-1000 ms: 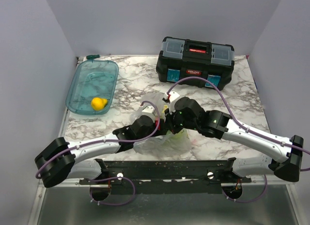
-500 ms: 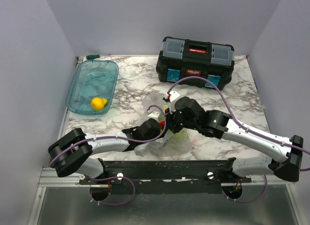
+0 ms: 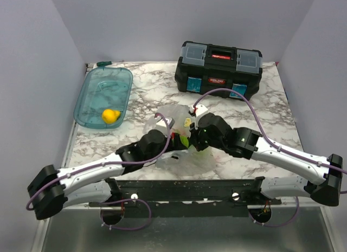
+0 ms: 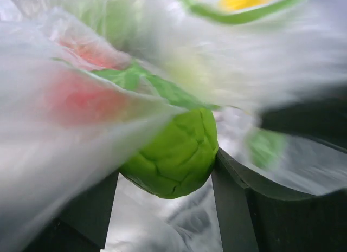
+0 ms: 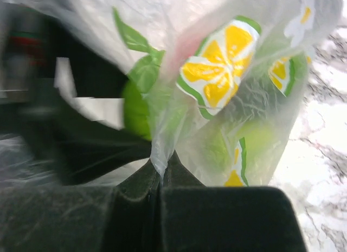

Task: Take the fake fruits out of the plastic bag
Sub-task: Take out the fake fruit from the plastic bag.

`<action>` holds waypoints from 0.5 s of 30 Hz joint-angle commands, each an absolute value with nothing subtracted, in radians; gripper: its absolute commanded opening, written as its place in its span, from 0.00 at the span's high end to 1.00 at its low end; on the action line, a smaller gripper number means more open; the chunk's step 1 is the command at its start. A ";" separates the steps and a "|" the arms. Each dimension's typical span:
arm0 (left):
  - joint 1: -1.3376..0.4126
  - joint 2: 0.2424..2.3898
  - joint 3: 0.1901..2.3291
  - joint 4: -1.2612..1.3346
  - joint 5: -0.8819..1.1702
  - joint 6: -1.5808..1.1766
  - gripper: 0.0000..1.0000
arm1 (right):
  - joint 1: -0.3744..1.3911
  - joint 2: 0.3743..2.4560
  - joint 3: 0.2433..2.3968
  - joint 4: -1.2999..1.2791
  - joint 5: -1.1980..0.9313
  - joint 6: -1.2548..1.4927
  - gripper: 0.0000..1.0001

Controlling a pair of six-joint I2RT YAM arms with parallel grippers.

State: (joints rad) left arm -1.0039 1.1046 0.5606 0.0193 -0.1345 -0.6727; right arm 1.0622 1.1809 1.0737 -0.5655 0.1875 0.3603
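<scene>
The clear plastic bag (image 3: 187, 156), printed with lemon slices, lies crumpled at the table's front centre between both arms. My right gripper (image 5: 161, 179) is shut on a twisted fold of the plastic bag (image 5: 238, 100), holding it up. My left gripper (image 4: 165, 208) reaches into the bag's mouth. A lime-green fake fruit (image 4: 173, 154) spans the gap between its fingers and presses against the right finger (image 4: 233, 208). A red fake fruit (image 4: 81, 97) shows blurred behind the film. The same green fruit (image 5: 135, 114) appears in the right wrist view. In the top view the two gripper heads meet over the bag.
A translucent teal tub (image 3: 103, 73) stands at the back left with a yellow fake fruit (image 3: 110, 116) inside. A black toolbox (image 3: 219, 68) with a red handle stands at the back right. Purple cables loop over both arms.
My left gripper's jaws have narrowed around the lime-green fruit and that arm has swung, its elbow now lower left. The right gripper has shifted slightly right, still pinching the bag.
</scene>
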 commanded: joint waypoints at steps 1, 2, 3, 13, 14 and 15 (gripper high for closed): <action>-0.999 0.904 0.556 -0.061 -0.003 -0.626 0.47 | 1.065 1.162 1.032 -0.577 0.354 0.470 0.99; -0.995 0.861 0.559 -0.089 0.028 -0.626 0.47 | 1.065 1.161 1.028 -0.584 0.381 0.492 0.99; -0.992 0.825 0.564 -0.122 0.042 -0.626 0.47 | 1.065 1.160 1.029 -0.594 0.404 0.517 0.99; -0.965 0.503 0.734 -0.534 -0.077 -0.572 0.49 | 1.065 1.121 1.000 -0.632 0.494 0.586 0.99; -0.965 0.487 0.763 -0.583 -0.104 -0.557 0.50 | 1.065 1.115 0.997 -0.632 0.494 0.591 0.99; -0.963 0.476 0.796 -0.619 -0.137 -0.536 0.50 | 1.065 1.107 0.994 -0.632 0.492 0.591 0.99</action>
